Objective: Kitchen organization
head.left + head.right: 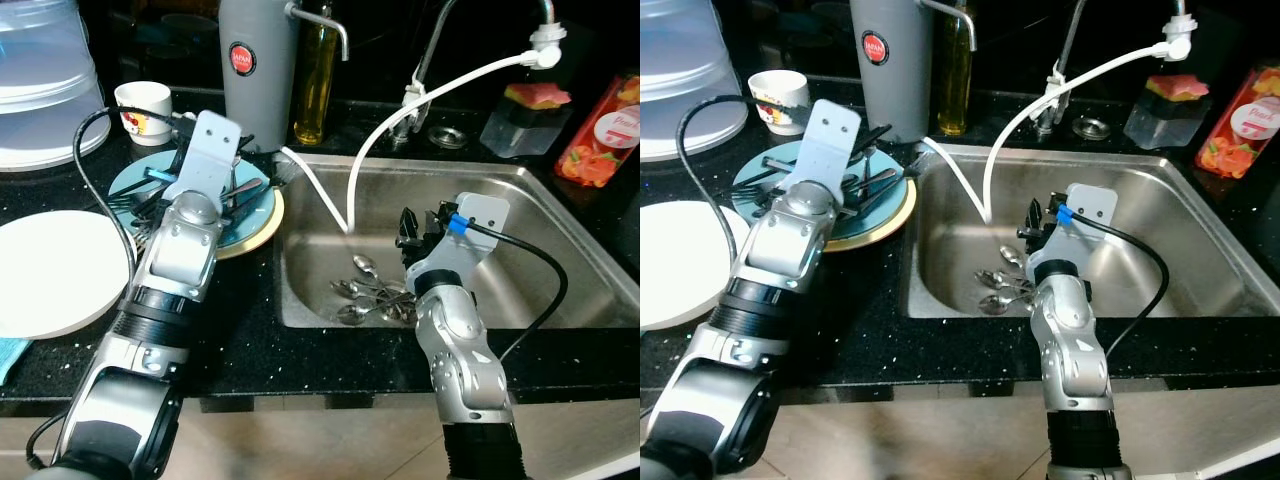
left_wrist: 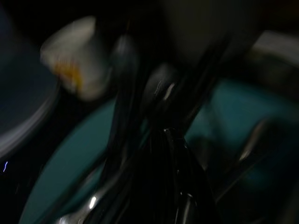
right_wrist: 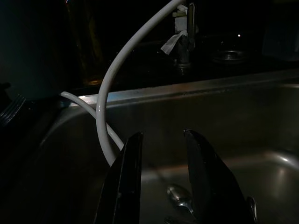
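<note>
A teal plate (image 1: 258, 205) stacked on a yellow plate (image 1: 268, 232) sits on the black counter left of the sink and carries dark forks (image 1: 140, 205) and other cutlery. My left gripper (image 1: 868, 160) hovers low over that pile; the left wrist view is blurred, with the teal plate (image 2: 60, 172) under the black fingers. Several metal spoons (image 1: 365, 295) lie on the floor of the steel sink (image 1: 560, 175). My right gripper (image 3: 162, 140) is over the sink, well above them, open, with nothing between its fingers.
A white hose (image 1: 370, 150) runs from the faucet (image 1: 440, 40) into the sink beside my right gripper. A grey thermos (image 1: 255, 70), an oil bottle (image 1: 315, 80) and a white cup (image 1: 145, 110) stand behind the plates. A white plate (image 1: 50, 270) lies at the left.
</note>
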Motion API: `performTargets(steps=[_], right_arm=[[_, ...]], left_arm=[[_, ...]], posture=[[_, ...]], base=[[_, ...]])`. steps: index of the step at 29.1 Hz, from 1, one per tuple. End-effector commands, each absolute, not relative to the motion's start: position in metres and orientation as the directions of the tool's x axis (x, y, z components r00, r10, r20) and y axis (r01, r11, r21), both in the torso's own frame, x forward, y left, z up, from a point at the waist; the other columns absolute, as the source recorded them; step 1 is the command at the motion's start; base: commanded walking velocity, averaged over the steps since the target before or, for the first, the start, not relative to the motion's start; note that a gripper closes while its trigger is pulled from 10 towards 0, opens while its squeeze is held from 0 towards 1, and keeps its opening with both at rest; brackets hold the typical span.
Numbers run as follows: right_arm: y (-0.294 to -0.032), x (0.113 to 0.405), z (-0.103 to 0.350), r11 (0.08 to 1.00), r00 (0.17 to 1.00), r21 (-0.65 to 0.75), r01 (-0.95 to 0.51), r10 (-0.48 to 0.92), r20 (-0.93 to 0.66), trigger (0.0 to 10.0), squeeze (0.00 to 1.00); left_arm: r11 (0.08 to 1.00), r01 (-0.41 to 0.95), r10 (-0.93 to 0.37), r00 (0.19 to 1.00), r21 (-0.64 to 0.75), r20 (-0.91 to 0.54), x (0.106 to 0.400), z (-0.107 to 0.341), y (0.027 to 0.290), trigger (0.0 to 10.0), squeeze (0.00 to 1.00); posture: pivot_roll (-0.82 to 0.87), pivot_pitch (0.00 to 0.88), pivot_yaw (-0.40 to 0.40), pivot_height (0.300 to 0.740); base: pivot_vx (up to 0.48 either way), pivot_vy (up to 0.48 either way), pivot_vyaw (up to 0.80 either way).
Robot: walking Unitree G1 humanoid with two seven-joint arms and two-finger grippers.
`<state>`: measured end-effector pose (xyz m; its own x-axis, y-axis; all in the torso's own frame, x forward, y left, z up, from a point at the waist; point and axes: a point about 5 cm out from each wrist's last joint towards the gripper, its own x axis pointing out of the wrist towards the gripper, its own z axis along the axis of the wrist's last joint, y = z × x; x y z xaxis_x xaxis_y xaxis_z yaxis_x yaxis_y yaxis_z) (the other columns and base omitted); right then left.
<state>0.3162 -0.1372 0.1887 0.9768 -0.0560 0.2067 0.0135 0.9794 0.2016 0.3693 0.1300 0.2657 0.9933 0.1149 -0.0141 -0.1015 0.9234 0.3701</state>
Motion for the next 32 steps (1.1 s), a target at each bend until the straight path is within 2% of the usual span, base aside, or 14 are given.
performTargets(steps=[1, 2, 3, 5, 7, 8, 9, 17, 23, 24, 26, 32], right_arm=[[-0.139, 0.315, 0.188, 0.979, 0.977, 0.205, 0.024, -0.066, 0.204, 10.0, 0.00], [-0.139, 0.315, 0.188, 0.978, 0.977, 0.205, 0.023, -0.066, 0.204, 10.0, 0.00], [-0.139, 0.315, 0.188, 0.978, 0.977, 0.205, 0.023, -0.066, 0.204, 10.0, 0.00], [-0.139, 0.315, 0.188, 0.978, 0.977, 0.206, 0.023, -0.066, 0.204, 10.0, 0.00], [-0.139, 0.315, 0.188, 0.978, 0.977, 0.206, 0.023, -0.066, 0.204, 10.0, 0.00], [-0.139, 0.315, 0.188, 0.978, 0.977, 0.206, 0.023, -0.066, 0.204, 10.0, 0.00], [-0.139, 0.315, 0.188, 0.978, 0.977, 0.206, 0.023, -0.066, 0.204, 10.0, 0.00], [-0.138, 0.315, 0.188, 0.978, 0.977, 0.206, 0.022, -0.065, 0.204, 10.0, 0.00], [-0.137, 0.316, 0.188, 0.978, 0.976, 0.207, 0.017, -0.061, 0.207, 10.0, 0.00], [-0.138, 0.316, 0.189, 0.978, 0.976, 0.206, 0.017, -0.061, 0.208, 10.0, 0.00], [-0.138, 0.316, 0.189, 0.978, 0.976, 0.206, 0.017, -0.061, 0.208, 10.0, 0.00], [-0.138, 0.316, 0.189, 0.979, 0.976, 0.204, 0.017, -0.061, 0.210, 10.0, 0.00]], left_arm=[[0.932, -0.061, 0.058, 0.998, 0.358, 0.019, 0.367, 0.272, 0.120, 10.0, 0.00], [0.932, -0.058, 0.054, 0.998, 0.358, 0.021, 0.367, 0.272, 0.120, 10.0, 0.00], [0.931, -0.047, 0.039, 0.999, 0.363, 0.030, 0.366, 0.272, 0.118, 10.0, 0.11], [0.930, -0.039, 0.028, 0.999, 0.366, 0.035, 0.365, 0.273, 0.116, 10.0, 0.11], [0.929, -0.033, 0.026, 0.999, 0.368, 0.024, 0.365, 0.271, 0.115, 10.0, 0.05], [0.920, -0.049, 0.057, 0.998, 0.389, -0.007, 0.367, 0.266, 0.119, 10.0, 0.31], [0.910, -0.072, 0.093, 0.995, 0.408, -0.033, 0.368, 0.262, 0.123, 10.0, 1.00], [0.884, -0.113, 0.189, 0.974, 0.453, -0.124, 0.374, 0.249, 0.144, 10.0, 1.00], [0.937, -0.133, 0.206, 0.957, 0.324, -0.203, 0.378, 0.249, 0.156, 10.0, 1.00], [0.953, -0.143, 0.204, 0.955, 0.269, -0.216, 0.380, 0.252, 0.159, 10.0, 0.00], [0.957, -0.143, 0.201, 0.954, 0.253, -0.222, 0.380, 0.253, 0.160, 10.0, 0.00], [0.988, -0.132, 0.150, 0.944, 0.079, -0.295, 0.384, 0.257, 0.168, 10.0, 0.00]], posture=[[0.21, 0.033, -0.095, 0.740], [0.21, 0.033, -0.094, 0.740], [0.21, 0.033, -0.094, 0.740], [0.21, 0.033, -0.094, 0.740], [0.21, 0.033, -0.094, 0.740], [0.21, 0.033, -0.094, 0.740], [0.21, 0.033, -0.094, 0.740], [0.21, 0.032, -0.094, 0.740], [0.22, 0.026, -0.095, 0.740], [0.21, 0.022, -0.095, 0.740], [0.21, 0.022, -0.095, 0.740], [0.22, 0.019, -0.096, 0.740]], base=[[0.000, 0.000, 0.00], [0.000, 0.000, 0.00], [0.000, 0.000, 0.00], [0.000, 0.000, 0.00], [0.000, 0.000, 0.00], [0.000, 0.000, 0.00], [0.000, 0.000, 0.00], [0.000, 0.000, 0.00], [0.000, 0.000, 0.00], [0.000, 0.000, 0.00], [0.000, 0.000, 0.00], [0.000, 0.000, 0.00]])
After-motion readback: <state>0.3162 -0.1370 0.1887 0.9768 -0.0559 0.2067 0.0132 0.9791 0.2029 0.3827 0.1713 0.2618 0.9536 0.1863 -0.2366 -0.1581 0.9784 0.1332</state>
